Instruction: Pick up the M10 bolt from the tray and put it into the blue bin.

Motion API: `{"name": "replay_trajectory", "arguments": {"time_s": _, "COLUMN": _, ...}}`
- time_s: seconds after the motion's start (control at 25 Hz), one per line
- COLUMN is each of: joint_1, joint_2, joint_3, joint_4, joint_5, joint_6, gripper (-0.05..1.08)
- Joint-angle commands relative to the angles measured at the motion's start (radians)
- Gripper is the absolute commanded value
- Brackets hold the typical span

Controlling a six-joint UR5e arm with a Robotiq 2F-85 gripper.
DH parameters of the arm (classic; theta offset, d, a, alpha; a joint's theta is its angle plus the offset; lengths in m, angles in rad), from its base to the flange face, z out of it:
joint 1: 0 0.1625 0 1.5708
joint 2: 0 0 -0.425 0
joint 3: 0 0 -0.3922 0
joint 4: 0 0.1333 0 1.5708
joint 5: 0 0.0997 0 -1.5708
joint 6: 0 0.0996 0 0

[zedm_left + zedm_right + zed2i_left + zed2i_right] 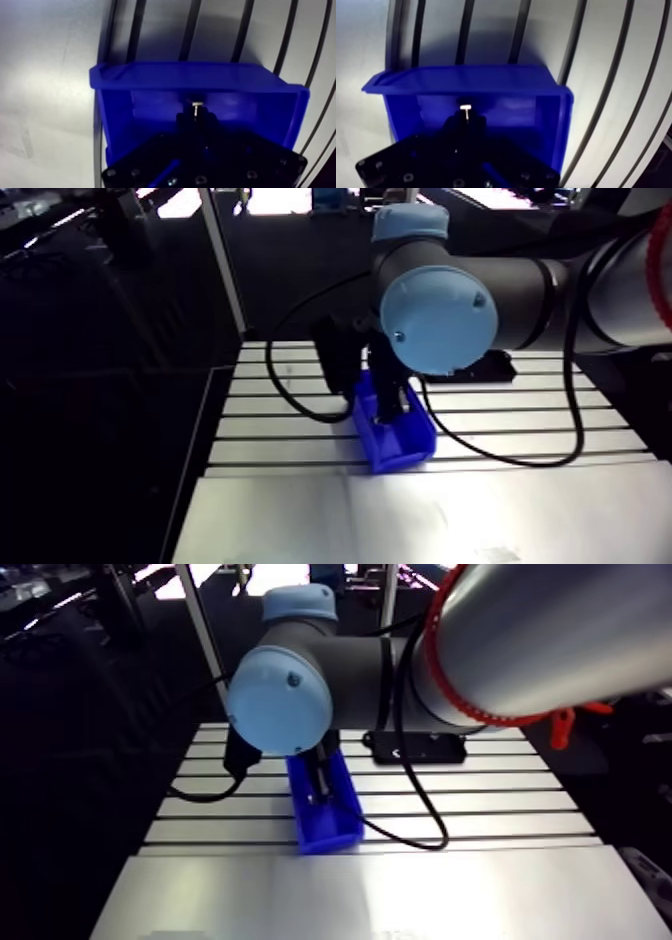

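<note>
The blue bin (190, 76) stands open-topped on the slotted table, seen also in the arm view (402, 450). My gripper (196, 117) reaches down inside it, its two dark fingers close together. A small pale metal bolt (197, 107) sticks out from between the fingertips, its head showing, over the bin's floor near the wall ahead of the gripper. The wrist view's other eye shows the same bolt (466, 109) pinched at the gripper (466, 118). In the arm view the wrist comes down into the bin (325, 826), and the fingers are dark there.
A flat black object (415, 747) lies on the slotted table (500, 420) behind the bin. A black cable (290, 393) loops across the slots beside the bin. A smooth grey plate (400, 518) covers the table's near part.
</note>
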Motion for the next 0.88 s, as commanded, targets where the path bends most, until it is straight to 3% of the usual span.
{"name": "replay_trajectory", "arguments": {"time_s": 0.04, "joint_1": 0.0, "joint_2": 0.018, "joint_3": -0.001, "joint_4": -0.012, "joint_5": -0.004, "joint_6": 0.003, "gripper": 1.04}}
{"name": "replay_trajectory", "arguments": {"time_s": 0.28, "joint_1": 0.0, "joint_2": 0.021, "joint_3": -0.003, "joint_4": -0.012, "joint_5": -0.002, "joint_6": 0.015, "gripper": 1.0}}
{"name": "replay_trajectory", "arguments": {"time_s": 0.88, "joint_1": 0.0, "joint_2": 0.016, "joint_3": -0.001, "joint_4": -0.026, "joint_5": 0.004, "joint_6": 0.041, "gripper": 0.57}}
